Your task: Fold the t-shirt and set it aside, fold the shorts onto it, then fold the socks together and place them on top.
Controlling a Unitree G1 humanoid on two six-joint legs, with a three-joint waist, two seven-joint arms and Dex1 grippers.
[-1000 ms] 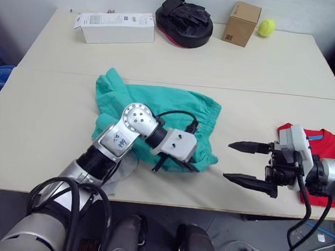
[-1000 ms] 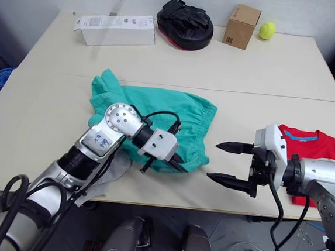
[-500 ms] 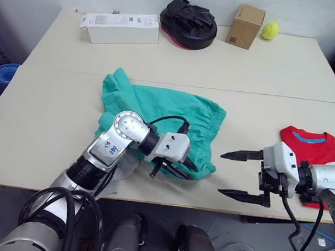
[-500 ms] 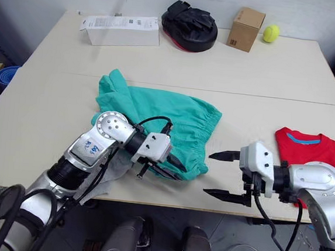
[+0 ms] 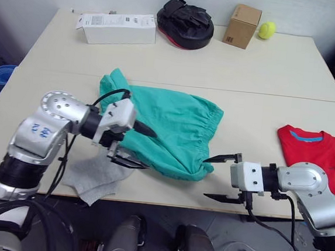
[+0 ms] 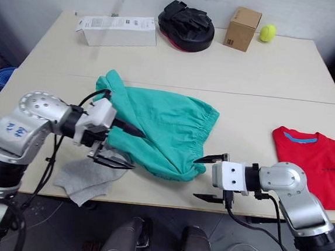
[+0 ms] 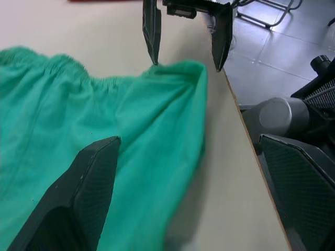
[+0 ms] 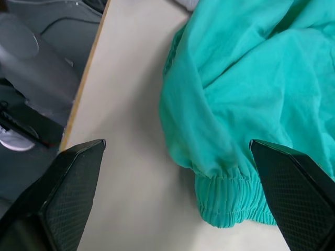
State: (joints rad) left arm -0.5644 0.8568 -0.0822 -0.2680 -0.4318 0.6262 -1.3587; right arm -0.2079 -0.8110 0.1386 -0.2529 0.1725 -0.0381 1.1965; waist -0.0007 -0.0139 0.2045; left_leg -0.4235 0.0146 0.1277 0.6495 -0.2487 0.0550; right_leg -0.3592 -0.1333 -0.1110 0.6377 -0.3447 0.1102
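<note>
Teal shorts [image 5: 167, 128] lie long axis across the table [image 5: 266, 69], waistband toward the right gripper [image 5: 221, 178], which hangs open just beside its near corner at the front edge. Left gripper [image 5: 135, 148], open, sits over the leg end; grey socks [image 5: 95, 177] below it. Red t-shirt [image 5: 320, 159] folded, well right. Left wrist view: waistband corner meets the right gripper's tips. Right wrist view: waistband [image 8: 230, 212] between spread fingers, bare table beside it.
</note>
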